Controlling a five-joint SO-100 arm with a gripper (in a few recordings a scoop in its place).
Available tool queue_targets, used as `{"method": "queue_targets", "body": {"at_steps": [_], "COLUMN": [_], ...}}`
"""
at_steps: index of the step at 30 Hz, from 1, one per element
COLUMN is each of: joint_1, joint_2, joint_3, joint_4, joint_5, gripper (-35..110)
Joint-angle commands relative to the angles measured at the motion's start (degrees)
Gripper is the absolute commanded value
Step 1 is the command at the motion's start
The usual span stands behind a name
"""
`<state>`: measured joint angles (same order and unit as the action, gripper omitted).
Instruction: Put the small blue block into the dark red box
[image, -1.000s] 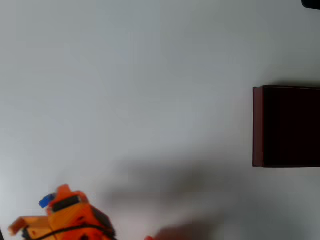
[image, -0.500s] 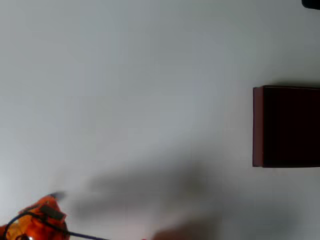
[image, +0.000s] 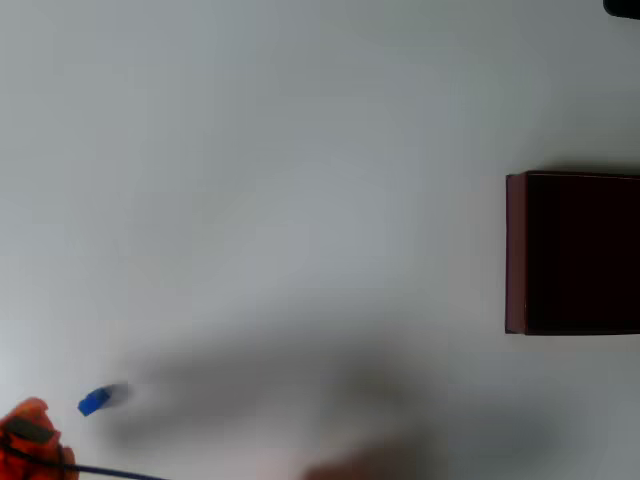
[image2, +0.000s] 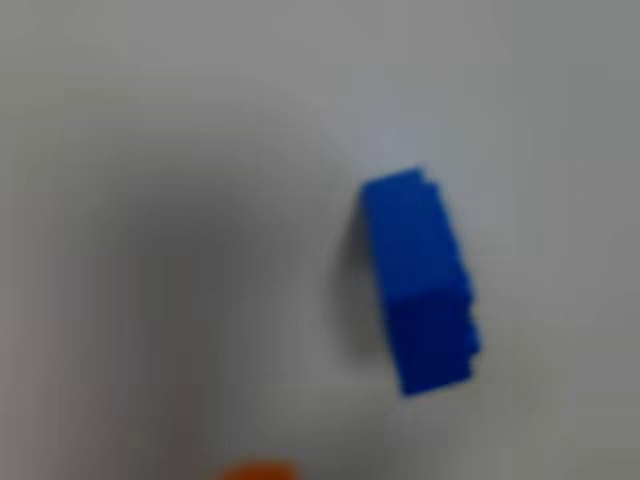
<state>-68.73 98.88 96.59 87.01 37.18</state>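
The small blue block (image: 93, 402) lies on the white table near the lower left corner in the overhead view, with nothing touching it. In the wrist view the small blue block (image2: 420, 280) is close up and blurred, lying free on the table. My orange gripper (image: 30, 437) sits at the bottom left corner, just left of and below the block, mostly cut off by the picture's edge. Its fingers are hidden, so its state is unclear. An orange fingertip (image2: 258, 470) peeks in at the bottom of the wrist view. The dark red box (image: 516, 253) stands far off at the right edge.
The white table (image: 300, 180) stretches bare between block and box. A soft shadow lies across its lower part. A dark object (image: 622, 7) cuts the top right corner.
The orange arm has slid left toward the bottom left corner. It covered the block half a second ago; the block now shows again at the same spot as one second ago.
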Motion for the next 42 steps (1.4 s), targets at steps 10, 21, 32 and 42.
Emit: {"method": "queue_targets", "body": {"at_steps": [10, 21, 32, 42], "joint_1": [1.2, 3.5, 4.9, 4.8], "joint_2": [-4.8, -3.4, 0.7, 3.0], "joint_3": [-3.6, 6.7, 14.8, 20.4], "joint_4": [-2.6, -10.5, -14.2, -17.6], "joint_5": [-6.8, -10.3, -10.6, -9.5], "gripper": [19, 20, 20, 20]}}
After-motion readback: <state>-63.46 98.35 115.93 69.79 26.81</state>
